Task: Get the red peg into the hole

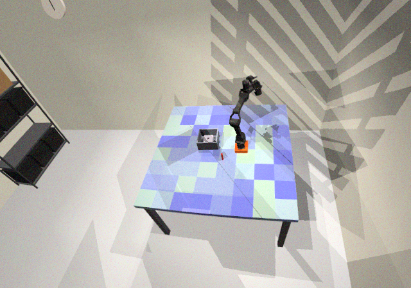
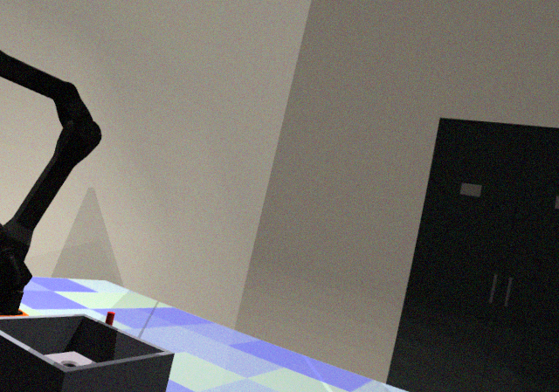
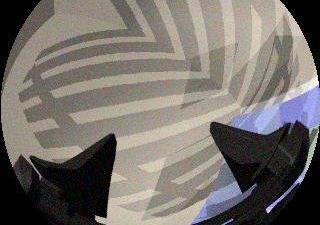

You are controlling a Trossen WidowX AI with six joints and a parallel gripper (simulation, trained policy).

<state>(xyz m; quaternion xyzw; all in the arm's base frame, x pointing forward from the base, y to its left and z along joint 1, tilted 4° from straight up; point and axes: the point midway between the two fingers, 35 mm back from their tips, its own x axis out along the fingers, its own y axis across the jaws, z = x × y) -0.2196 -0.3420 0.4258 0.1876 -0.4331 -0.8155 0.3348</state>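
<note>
The red peg (image 1: 221, 156) (image 2: 110, 318) stands upright on the table, outside the box and to the front right of it in the top view. The dark open box (image 1: 208, 145) (image 2: 117, 374) holds a pale plate (image 1: 211, 136) (image 2: 83, 357) at its bottom, with a dark hole that looks empty. My gripper (image 1: 257, 82) (image 3: 164, 133) is open and empty. It is raised high above the back of the table, far from the peg and the box. The wrist view shows the wall between the fingers, with neither peg nor box. The exterior view does not show the fingers.
The arm's orange base (image 1: 241, 150) stands on the patchwork table (image 1: 225, 186), right of the box and the peg. The box walls rise around the plate. A shelf (image 1: 31, 139) stands at the far left and a dark cabinet (image 2: 487, 234) stands beyond the table.
</note>
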